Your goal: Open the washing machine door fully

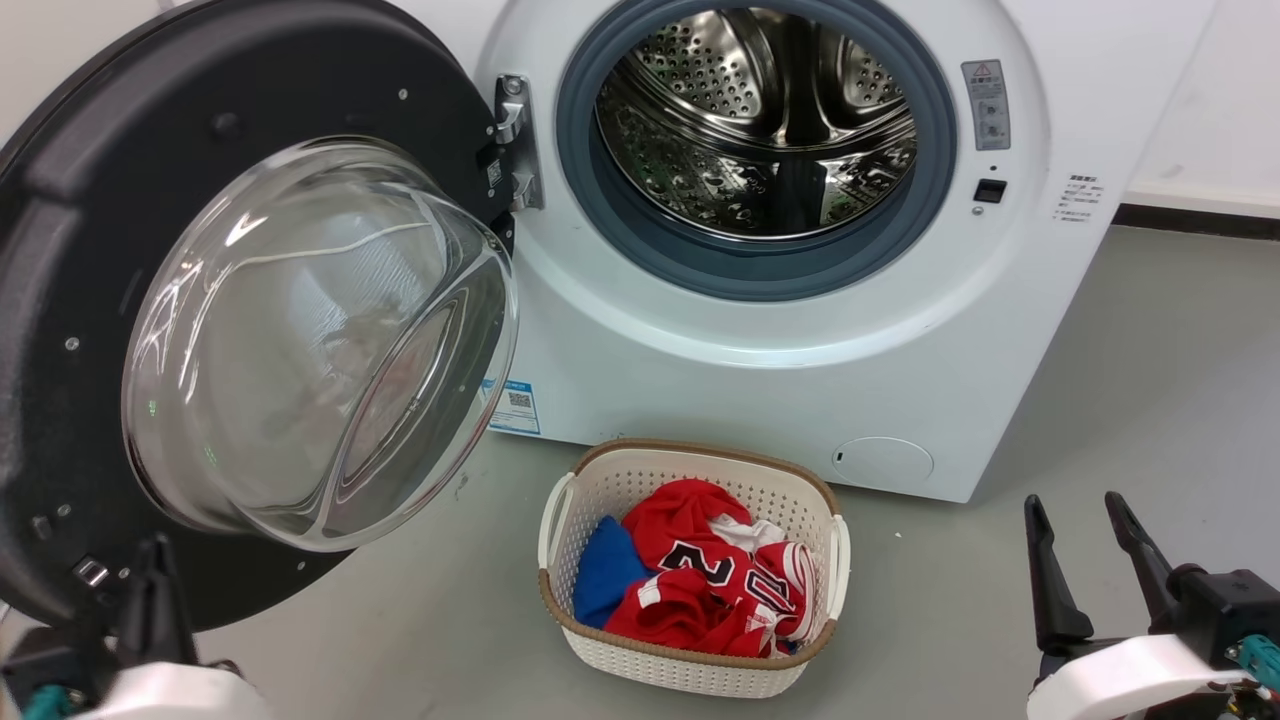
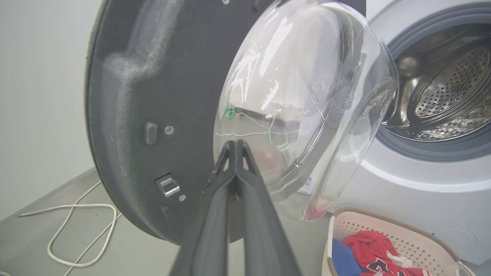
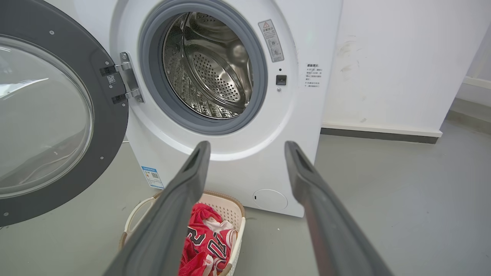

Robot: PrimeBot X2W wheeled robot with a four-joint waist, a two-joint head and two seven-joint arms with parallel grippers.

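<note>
Left tool [image 2: 236, 146] is nearest in the left wrist view: both fingers pressed flat together, clenched on nothing. Tips sit in front of the lower rim of the glass bowl [image 2: 307, 96] on the washing machine door [image 1: 100, 200]; can't tell if they touch it. Head view puts this tool at lower left, over the door's bottom edge.

Right tool [image 1: 1073, 503]: fingers spread, released, holding nothing. It's at lower right, well apart from the door, off to the right of the washing machine [image 1: 760, 350].

Containers:
- laundry basket [image 1: 690, 672]: white lattice, brown rim, on the grey floor [image 1: 1100, 400] just in front of the machine, below the drum mouth. Inside: crumpled red jersey [image 1: 670, 525] with dark numerals, blue cloth [image 1: 603, 570] at its left side, a bit of white fabric among the red folds.
- drum [image 1: 760, 120]: perforated steel, grey gasket [image 1: 578, 150] around the mouth.

Counts: 1 machine, 1 door, 1 basket, 2 tools, 1 metal hinge [image 1: 515, 140], 1 blue label [image 1: 515, 405], 1 round cap [image 1: 882, 460], 1 white cable [image 2: 76, 230] looped on the floor.

Door position: swung out on the hinge to the robot's left, inner face and bowl toward the head camera, drum mouth uncovered. Latch [image 2: 167, 185] on the door's free edge, just left of the left tool's fingers.
</note>
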